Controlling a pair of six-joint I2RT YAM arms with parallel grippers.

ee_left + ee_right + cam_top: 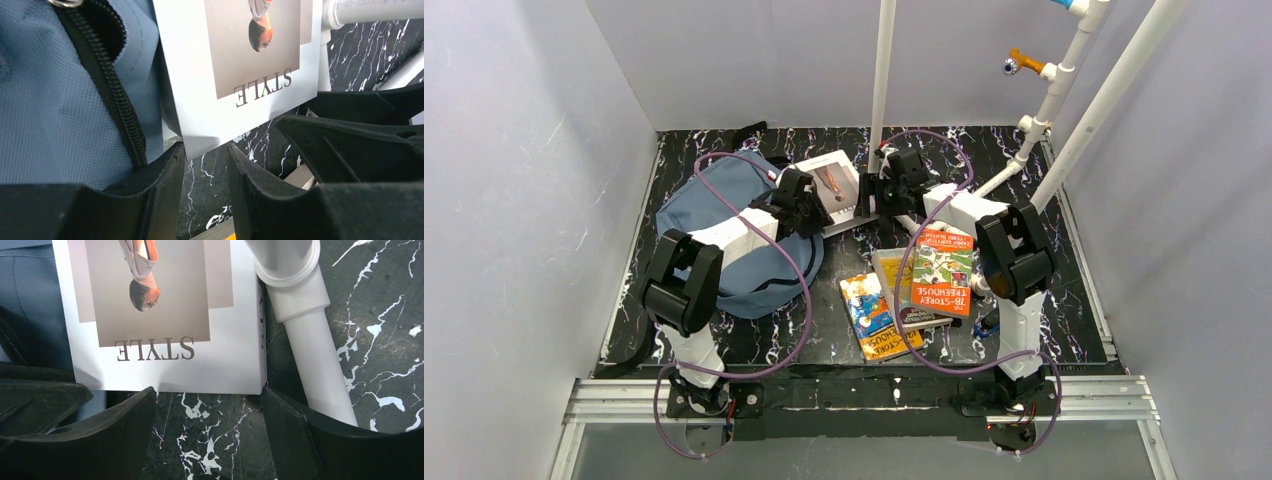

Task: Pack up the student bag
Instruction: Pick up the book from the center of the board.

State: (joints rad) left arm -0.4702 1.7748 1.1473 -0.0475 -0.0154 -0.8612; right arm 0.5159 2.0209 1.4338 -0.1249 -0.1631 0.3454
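Observation:
The slate-blue student bag point(714, 235) lies at the left of the table, its black zipper point(117, 105) open in the left wrist view. A white book marked STYLE point(832, 188) lies flat at the bag's right edge. My left gripper point(807, 208) is open and empty; in its own view point(206, 150) the book's near corner point(200, 140) sits at its fingertips. My right gripper point(871, 195) is open and empty; its view point(207, 395) shows the book's near edge point(165, 375) just beyond its tips. Bare table shows between both pairs of jaws.
A white upright pipe point(883, 70) stands right of the book, its foot point(310, 330) beside my right finger. Slanted white pipes point(1084, 110) rise at back right. Three books point(944, 270) point(894, 290) point(879, 318) lie at centre-right, with a small blue object point(987, 325).

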